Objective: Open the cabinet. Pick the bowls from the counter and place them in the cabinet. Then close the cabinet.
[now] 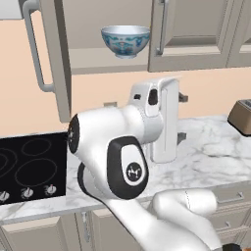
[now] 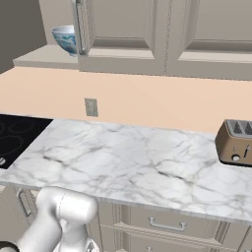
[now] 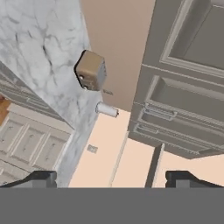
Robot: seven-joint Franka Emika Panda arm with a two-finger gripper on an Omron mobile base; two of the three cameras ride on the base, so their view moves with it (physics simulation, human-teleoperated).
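The cabinet (image 1: pixel 98 61) hangs over the counter (image 1: pixel 211 147) with its left door (image 1: pixel 58 59) swung open and its right door (image 1: pixel 191 34) shut. One of the bowls (image 1: pixel 125 41), white with a blue-green pattern, stands upright on the cabinet's lower shelf; it shows again as the bowl (image 2: pixel 64 38) behind the shut door's edge. My gripper (image 1: pixel 182 117) hovers above the counter below the cabinet, pointing right, open and holding nothing. In the hand view the gripper (image 3: pixel 113 179) has its dark fingertips (image 3: pixel 41 178) far apart, facing the wall and cabinet fronts (image 3: pixel 183 87).
A brown toaster (image 2: pixel 236 142) stands at the counter's right end against the wall. The black cooktop (image 1: pixel 29 166) lies at the left. A wall outlet (image 2: pixel 91 107) sits above the counter (image 2: pixel 128 157). Low drawers (image 2: pixel 167 224) run below the counter's front edge.
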